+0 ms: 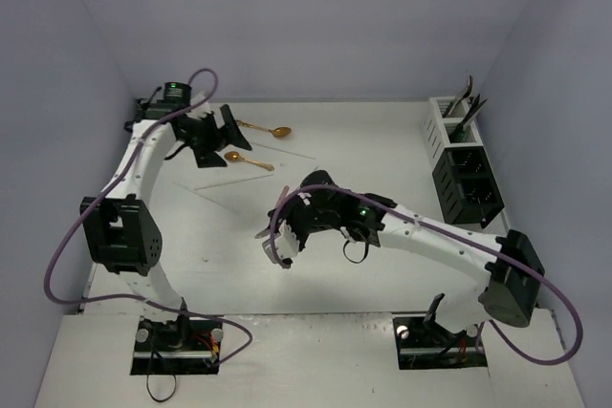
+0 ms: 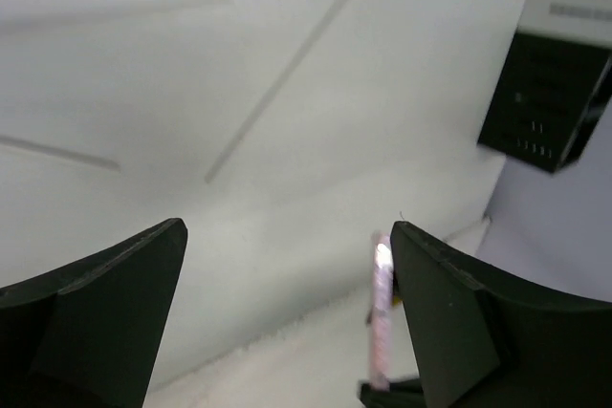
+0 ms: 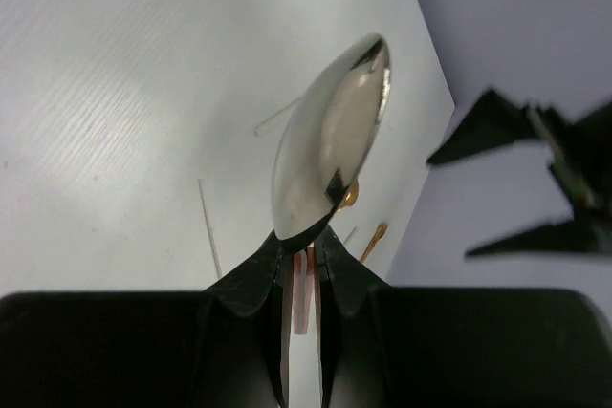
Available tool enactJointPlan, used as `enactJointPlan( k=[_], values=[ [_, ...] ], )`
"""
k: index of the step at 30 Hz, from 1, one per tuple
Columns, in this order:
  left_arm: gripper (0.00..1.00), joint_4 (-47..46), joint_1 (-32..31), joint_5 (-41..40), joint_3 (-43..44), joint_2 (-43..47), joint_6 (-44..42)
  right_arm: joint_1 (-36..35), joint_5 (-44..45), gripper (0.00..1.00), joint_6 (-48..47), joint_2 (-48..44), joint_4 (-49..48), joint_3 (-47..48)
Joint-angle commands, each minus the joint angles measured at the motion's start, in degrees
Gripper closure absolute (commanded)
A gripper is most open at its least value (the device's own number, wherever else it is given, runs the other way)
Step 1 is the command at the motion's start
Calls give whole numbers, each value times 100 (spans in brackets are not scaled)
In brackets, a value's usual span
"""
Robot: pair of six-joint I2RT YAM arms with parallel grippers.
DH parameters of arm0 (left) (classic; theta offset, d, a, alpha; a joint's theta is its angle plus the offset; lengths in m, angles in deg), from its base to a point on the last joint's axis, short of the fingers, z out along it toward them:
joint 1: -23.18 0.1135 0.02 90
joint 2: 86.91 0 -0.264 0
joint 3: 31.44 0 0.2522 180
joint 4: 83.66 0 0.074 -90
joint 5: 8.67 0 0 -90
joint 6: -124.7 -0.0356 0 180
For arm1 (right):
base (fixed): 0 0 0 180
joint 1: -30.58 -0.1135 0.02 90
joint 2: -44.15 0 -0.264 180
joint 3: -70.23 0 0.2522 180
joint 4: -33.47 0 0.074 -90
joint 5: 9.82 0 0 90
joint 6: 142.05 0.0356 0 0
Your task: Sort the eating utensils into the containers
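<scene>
Pinching the pink-handled silver spoon [image 3: 330,140] by its neck, the right pincer [image 3: 304,257] holds it over the middle of the tabletop [image 1: 373,155], while the left pincer [image 2: 287,236] hangs spread near two gold spoons [image 1: 251,161].

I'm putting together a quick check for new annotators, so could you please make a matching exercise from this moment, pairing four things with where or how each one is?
Things:
1. pink-handled silver spoon
2. gold spoons
3. white holder
4. left claw

Place or state:
A. wide open
B. dark handles sticking out of its top
C. pinched in the right claw
D. lying flat on the table

Pairs: 1-C, 2-D, 3-B, 4-A
</scene>
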Motion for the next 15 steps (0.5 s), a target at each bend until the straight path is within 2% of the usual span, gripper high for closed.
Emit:
enactJointPlan(
  k=[1,2,4,8,11,15],
  values=[
    [15,-485,366,-1163,148,759,-630,543,505,100,2915,-544,-531,710],
    [15,-597,366,-1233,29,885,-687,706,623,100,3518,-588,-619,759],
    [15,-1102,531,-1023,-479,1378,-952,1736,906,100,5248,-739,-850,833],
    [15,-2089,522,-711,-1313,1835,-1193,3127,1577,100,6971,-1119,-1128,840],
    [15,-2502,493,-694,-1762,2037,-1227,4149,1965,100,7888,-1394,-1177,797],
    [15,-2867,474,-643,-2094,2169,-1235,5162,2612,100,8589,-1645,-1323,618]
  ],
)
